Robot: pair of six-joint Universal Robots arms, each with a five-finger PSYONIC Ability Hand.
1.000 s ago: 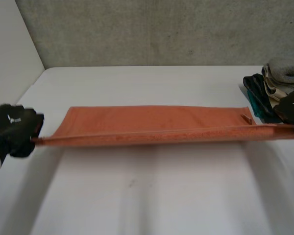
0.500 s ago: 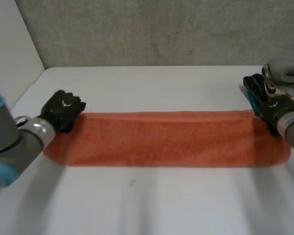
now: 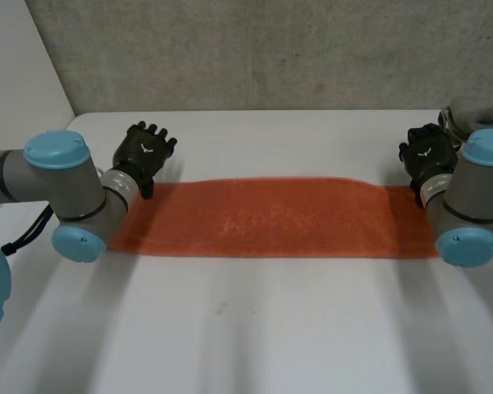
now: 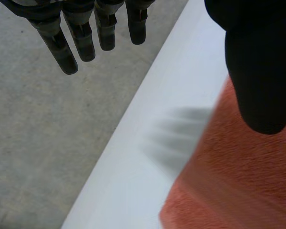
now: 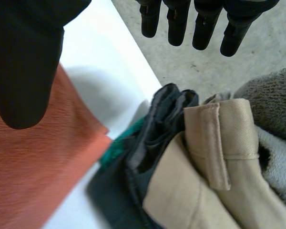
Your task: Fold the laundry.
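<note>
surface: white table (image 3: 246,345) | orange towel (image 3: 271,217) flat across middle | clothes pile (image 5: 205,157) beside towel's right end

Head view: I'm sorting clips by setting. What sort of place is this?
Probably a lab bench, not a home: bare concrete wall, plain white table, an orange towel beside a pile of clothes.

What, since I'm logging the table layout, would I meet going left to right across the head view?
Left robot hand → orange towel → right robot hand → pile of clothes.
</note>
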